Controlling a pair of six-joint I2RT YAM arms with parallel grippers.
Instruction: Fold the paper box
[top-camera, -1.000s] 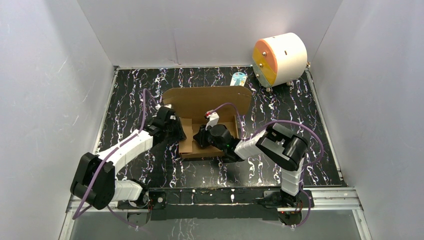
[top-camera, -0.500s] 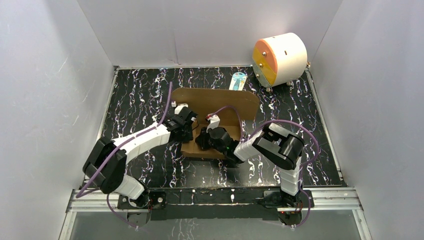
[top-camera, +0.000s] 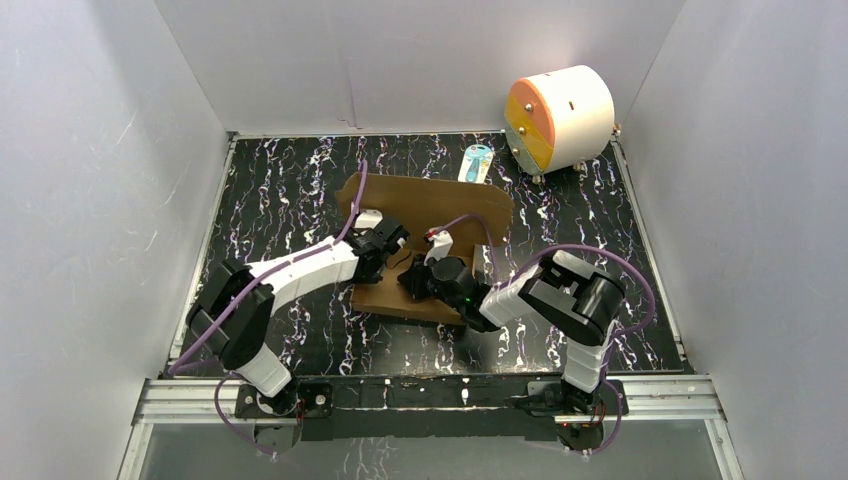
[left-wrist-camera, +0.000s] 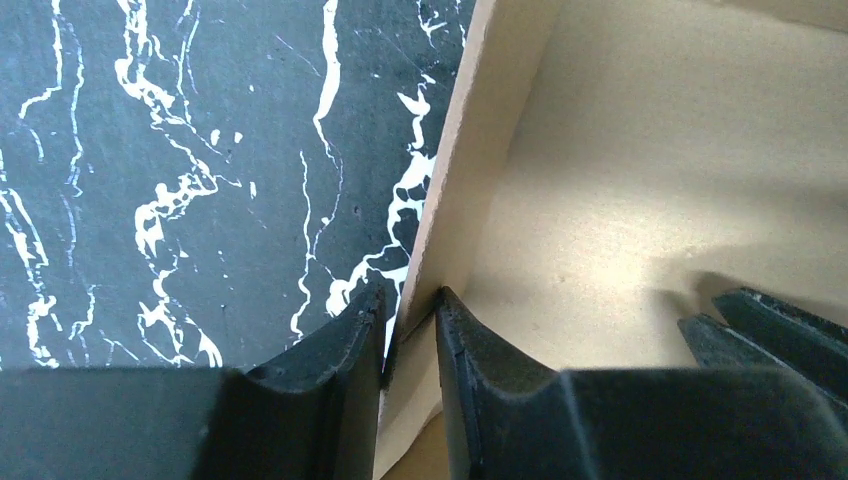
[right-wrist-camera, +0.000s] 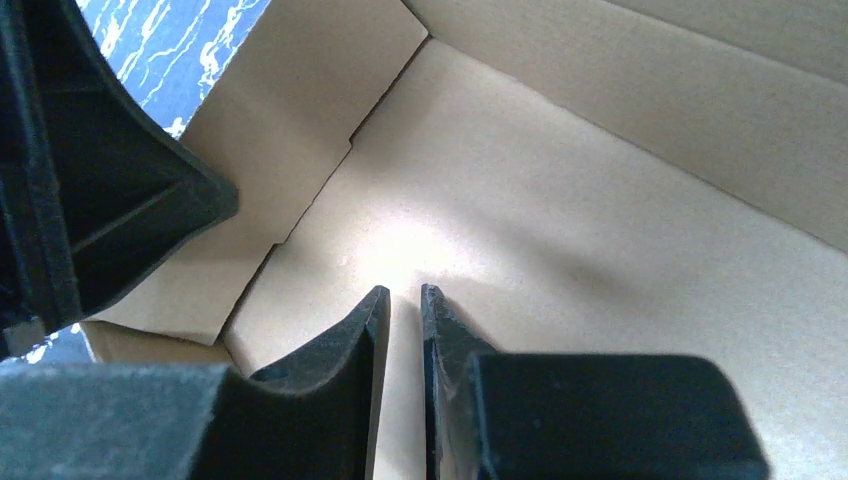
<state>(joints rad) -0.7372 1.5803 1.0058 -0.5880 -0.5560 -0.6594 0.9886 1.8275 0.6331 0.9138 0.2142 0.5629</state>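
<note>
The left arm (top-camera: 300, 268) and right arm (top-camera: 508, 293) are built of white links between bulky black joints. A purple left cable (top-camera: 357, 190) runs along one, and a purple right cable (top-camera: 466, 216) loops over the other. The right cable ends in a white plug (top-camera: 437, 246) at the wrist, near a small green light (top-camera: 462, 294). The black left base (top-camera: 300, 398) and right base (top-camera: 560, 396) sit on a dark rail (top-camera: 430, 392). The left gripper (left-wrist-camera: 410, 305) and right gripper (right-wrist-camera: 403, 298) have matte black, grainy fingers with curved, tapering tips.
</note>
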